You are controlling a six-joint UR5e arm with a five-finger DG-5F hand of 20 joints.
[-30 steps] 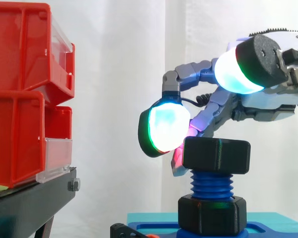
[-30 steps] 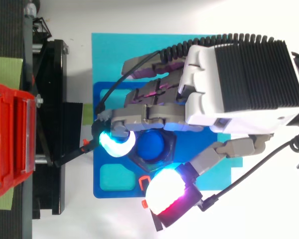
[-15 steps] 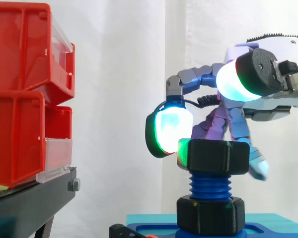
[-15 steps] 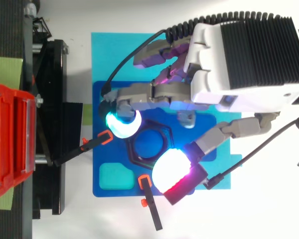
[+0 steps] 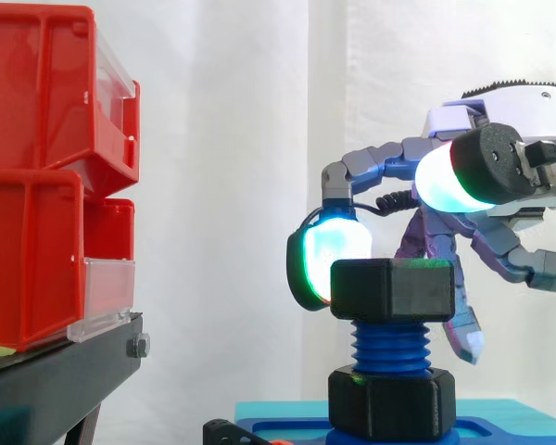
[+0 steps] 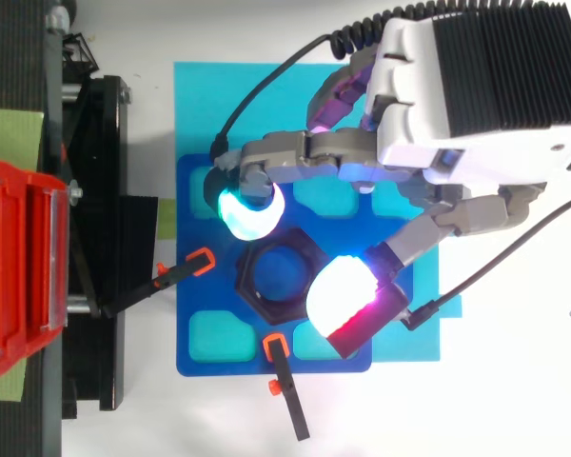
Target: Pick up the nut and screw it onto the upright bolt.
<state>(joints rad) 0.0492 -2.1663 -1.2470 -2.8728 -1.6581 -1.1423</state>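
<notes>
A black hex nut [image 5: 392, 289] sits on top of the upright blue bolt [image 5: 391, 345], with several threads showing below it. The bolt rises from a black hex base [image 5: 389, 400] on the blue plate [image 6: 205, 186]. My hand [image 6: 485, 86] hovers over the plate's far right side. One bent finger's cyan-green pad [image 6: 247, 211] rests at the nut's [image 6: 284, 278] far left corner, level with it. The thumb's glowing pad [image 5: 449, 176] is higher than the nut and overlaps its right edge from above. The other fingers hang loose behind the bolt. Nothing is pinched.
Red bins [image 5: 46, 167] are stacked on a black stand [image 5: 56, 380] at the left. Two black clamps with orange tips [image 6: 181, 276] [image 6: 284, 381] hold the plate's left and near edges. A cyan mat [image 6: 209, 95] lies under the plate.
The hand has moved a little toward the plate's far side. The thumb dropped slightly but stayed above the nut. The nut sits at the same height on the bolt.
</notes>
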